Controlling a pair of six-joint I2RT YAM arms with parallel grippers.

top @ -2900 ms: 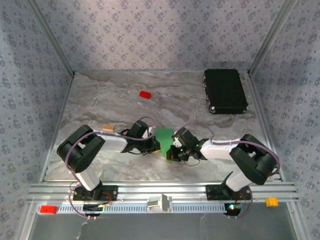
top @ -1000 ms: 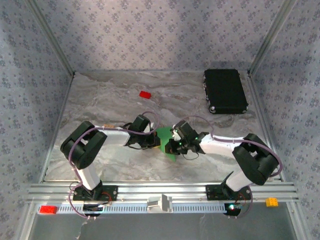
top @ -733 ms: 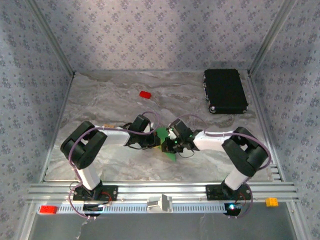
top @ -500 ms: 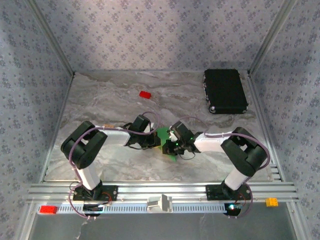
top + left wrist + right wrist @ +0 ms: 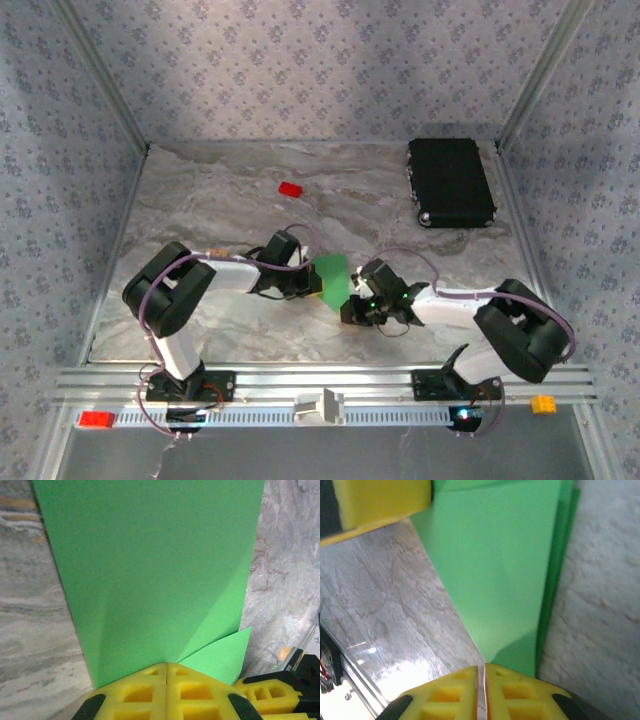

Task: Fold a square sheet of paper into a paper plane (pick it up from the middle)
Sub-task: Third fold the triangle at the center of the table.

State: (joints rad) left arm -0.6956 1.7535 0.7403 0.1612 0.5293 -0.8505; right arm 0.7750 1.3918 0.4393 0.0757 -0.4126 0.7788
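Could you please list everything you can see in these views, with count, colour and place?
sheet of paper: one, bright green, partly folded, front centre of the table, between the two arms
small block: one, red, on the table towards the back, left of centre
case: one, black, rectangular, back right of the table
table: one, grey marbled
red rail block: one, left end of the front rail
orange rail block: one, right end of the front rail
bracket: one, white, middle of the front rail
left tool: one, yellow pads, shut on the sheet's edge
right tool: one, yellow pads nearly together at the sheet's corner; grip unclear
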